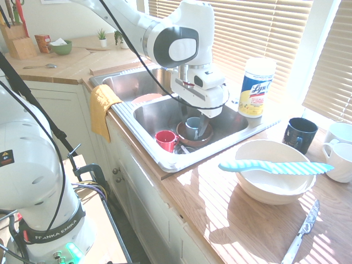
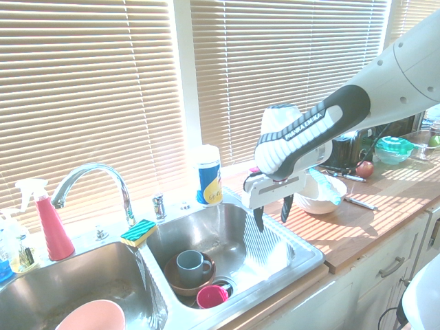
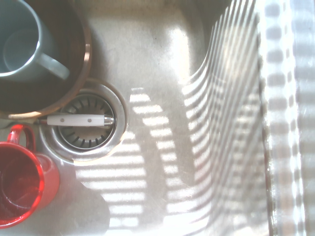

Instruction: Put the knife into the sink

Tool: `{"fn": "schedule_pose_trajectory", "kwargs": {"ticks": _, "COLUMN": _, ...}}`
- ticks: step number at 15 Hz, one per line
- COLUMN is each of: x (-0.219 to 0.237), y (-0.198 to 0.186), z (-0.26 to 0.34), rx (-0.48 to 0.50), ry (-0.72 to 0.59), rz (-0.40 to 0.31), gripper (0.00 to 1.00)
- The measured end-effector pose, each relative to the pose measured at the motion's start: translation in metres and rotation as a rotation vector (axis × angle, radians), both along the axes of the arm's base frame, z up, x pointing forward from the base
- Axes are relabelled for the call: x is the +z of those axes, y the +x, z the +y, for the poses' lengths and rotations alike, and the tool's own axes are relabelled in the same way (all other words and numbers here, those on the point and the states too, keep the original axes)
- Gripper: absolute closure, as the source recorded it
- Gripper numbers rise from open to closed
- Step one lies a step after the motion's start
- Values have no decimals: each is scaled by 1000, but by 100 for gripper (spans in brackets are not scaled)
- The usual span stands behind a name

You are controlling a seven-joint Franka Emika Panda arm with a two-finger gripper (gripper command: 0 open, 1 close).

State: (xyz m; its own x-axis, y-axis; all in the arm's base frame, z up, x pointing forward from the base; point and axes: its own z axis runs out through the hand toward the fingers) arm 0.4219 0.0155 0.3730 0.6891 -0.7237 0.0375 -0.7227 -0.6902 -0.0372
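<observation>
Hanging over the right-hand basin of the sink, the gripper points straight down with its two dark fingers spread apart and nothing between them. Knife: turquoise with pale stripes, lying flat across the rim of the white bowl on the wooden counter, well apart from the gripper and outside the sink. Basin below the arm holds a brown bowl with a grey-blue mug inside it, and a red cup just beside the bowl. Wrist view shows the drain strainer with a small white-handled utensil lying across it, mug and red cup at the edges of the view, blind-slat shadows striping the steel floor. Left basin contains a pink bowl. Chrome tap stands behind the divider, with a yellow-and-green sponge on the rim near it and a red spray bottle further along. A wipes canister stands at the back corner of the sink. A dark mug and white cups sit near the white bowl; a silver-bladed knife lies on the counter in front of the bowl. A yellow cloth hangs over the sink's front edge.
</observation>
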Motion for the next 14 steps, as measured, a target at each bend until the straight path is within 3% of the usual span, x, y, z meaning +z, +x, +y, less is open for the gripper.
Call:
{"fn": "schedule_pose_trajectory", "kwargs": {"ticks": 5, "x": 35, "y": 20, "z": -20, "rx": -64, "ry": -20, "rz": -54, "gripper": 0}}
{"fn": "schedule_pose_trajectory", "kwargs": {"ticks": 9, "x": 92, "y": 34, "z": -86, "rx": -255, "ry": -66, "rz": -75, "gripper": 0}}
{"fn": "schedule_pose_trajectory", "kwargs": {"ticks": 14, "x": 87, "y": 11, "z": -176, "rx": -447, "ry": -69, "rz": -51, "gripper": 0}}
